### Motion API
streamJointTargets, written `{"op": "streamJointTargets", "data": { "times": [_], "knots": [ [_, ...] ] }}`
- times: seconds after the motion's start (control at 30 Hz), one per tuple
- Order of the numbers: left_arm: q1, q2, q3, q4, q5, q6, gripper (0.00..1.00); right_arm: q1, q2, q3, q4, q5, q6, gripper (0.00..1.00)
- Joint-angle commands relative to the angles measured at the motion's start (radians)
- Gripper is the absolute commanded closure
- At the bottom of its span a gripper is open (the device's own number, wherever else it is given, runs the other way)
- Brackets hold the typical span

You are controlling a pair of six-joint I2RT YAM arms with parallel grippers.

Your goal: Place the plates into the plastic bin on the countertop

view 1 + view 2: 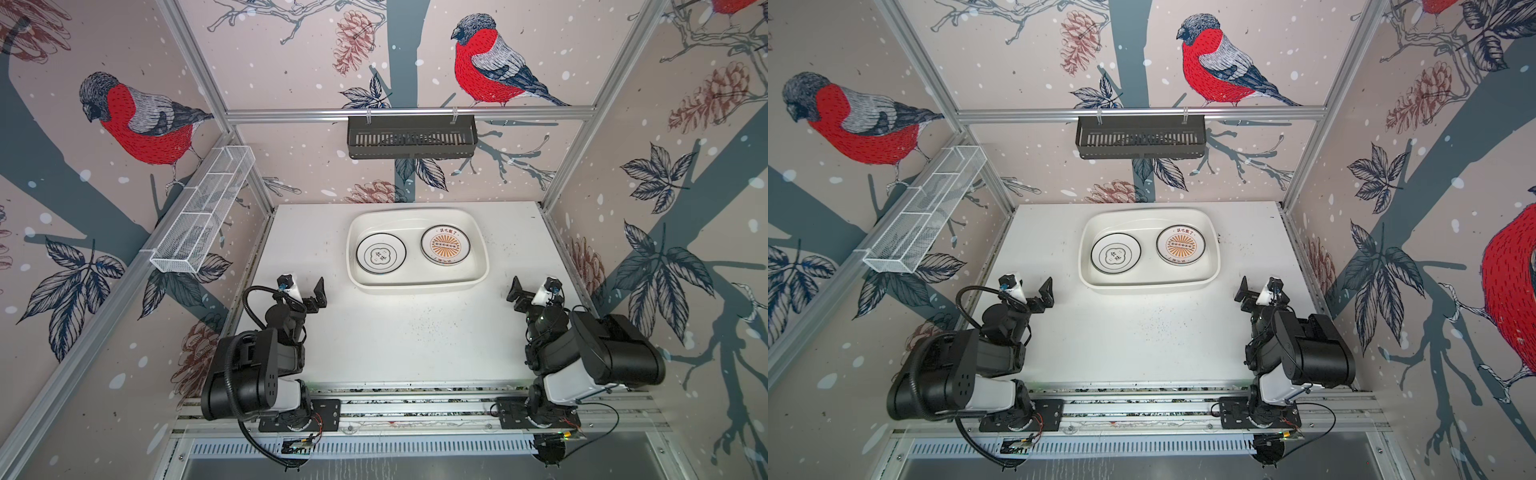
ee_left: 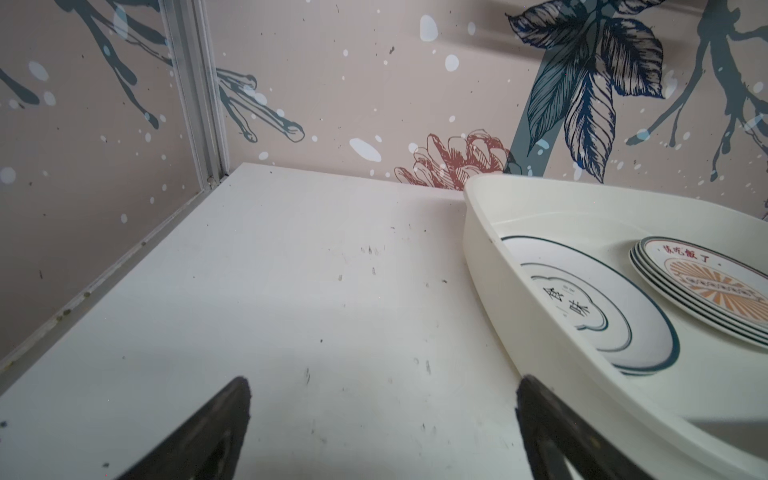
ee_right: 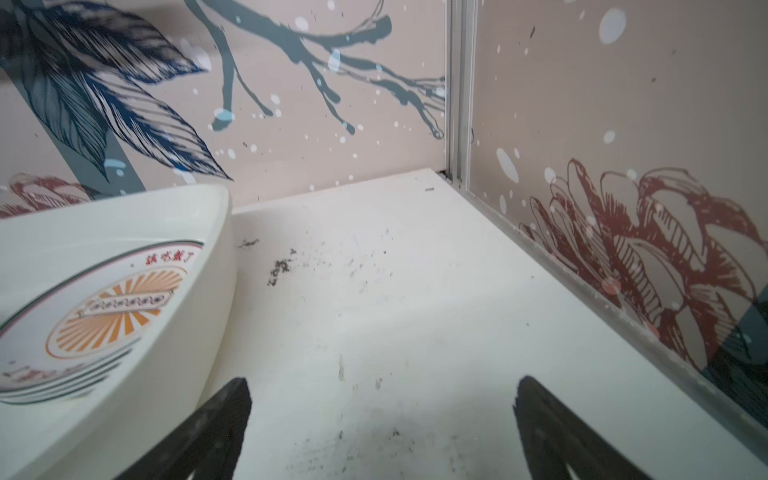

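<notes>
Item: round white dark-rimmed plates [image 1: 380, 258], two stacks, are sitting inside the glossy white plastic bin [image 1: 415, 286] on the speckled white worktop [image 1: 395, 332]; we are holding left fingers [image 1: 319, 287] and right fingers [image 1: 515, 287] wide apart, empty, clear of its rim.

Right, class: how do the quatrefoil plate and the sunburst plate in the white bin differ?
The quatrefoil plate has a black outline with characters at its centre; the sunburst plate has orange rays. The sunburst plate carries lettering near its rim; the quatrefoil plate's border is plain. Both are round, white, dark-rimmed and lie flat in the plastic bin.
</notes>
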Motion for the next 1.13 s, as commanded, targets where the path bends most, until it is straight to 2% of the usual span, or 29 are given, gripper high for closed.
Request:
{"op": "streamJointTargets", "data": {
  "times": [0.0, 0.1, 0.17, 0.23, 0.53, 0.87, 1.1],
  "knots": [
    [0.001, 0.156, -0.022, 0.396, 0.019, -0.003, 0.01, -0.011, 0.006, 0.024, 0.097, -0.023, 0.012, 0.00],
    [-0.028, 0.128, 0.026, 0.278, 0.015, 0.034, 0.01, -0.008, -0.031, 0.122, -0.138, -0.060, -0.011, 0.00],
    [-0.031, 0.125, 0.068, 0.201, 0.003, 0.029, 0.01, 0.027, -0.018, 0.171, -0.217, -0.025, -0.041, 0.00],
    [-0.043, 0.108, 0.092, 0.132, -0.018, 0.042, 0.01, 0.045, -0.014, 0.177, -0.223, 0.011, -0.054, 0.00],
    [-0.079, 0.096, 0.158, -0.011, -0.024, 0.091, 0.01, 0.050, -0.015, 0.176, -0.220, 0.016, -0.057, 0.00],
    [-0.085, 0.098, 0.165, -0.021, -0.028, 0.096, 0.01, 0.054, -0.015, 0.177, -0.225, 0.028, -0.060, 0.00],
    [-0.094, 0.093, 0.162, -0.024, -0.087, 0.085, 0.01, 0.056, -0.013, 0.179, -0.226, 0.032, -0.060, 0.00]
  ]
}}
